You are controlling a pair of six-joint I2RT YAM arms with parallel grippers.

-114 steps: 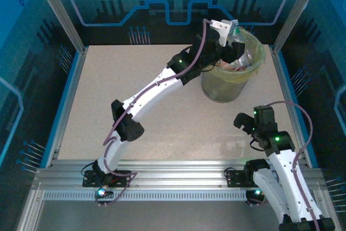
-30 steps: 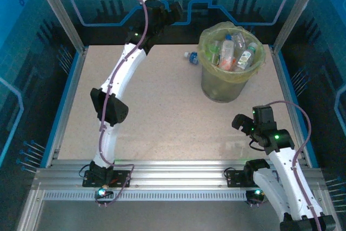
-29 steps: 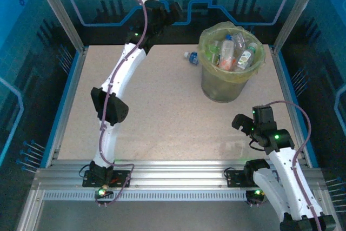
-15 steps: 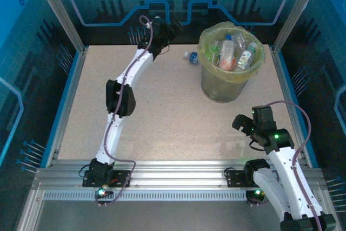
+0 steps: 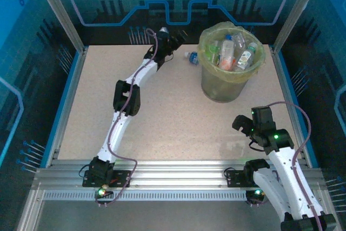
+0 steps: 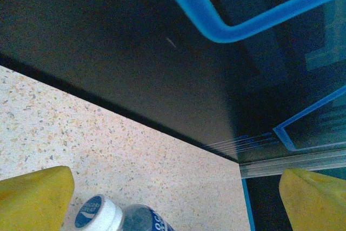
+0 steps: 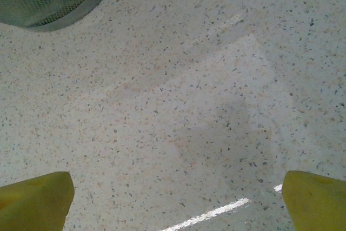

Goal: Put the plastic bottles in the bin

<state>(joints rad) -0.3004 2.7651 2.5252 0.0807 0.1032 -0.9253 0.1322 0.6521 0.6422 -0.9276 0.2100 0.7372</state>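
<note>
Left gripper (image 6: 173, 201), jaws wide apart and empty, has left the round bin lined with a yellow-green bag (image 5: 219, 87) and dropped toward the last small white-capped plastic bottle (image 6: 121, 217), lying at the far edge of the speckled table (image 5: 162, 112) just left of the bin, so one pickup apparently remains.

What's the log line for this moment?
left gripper: open, by bottle on table | right gripper: open, over bare table | bin: bottles inside
</note>
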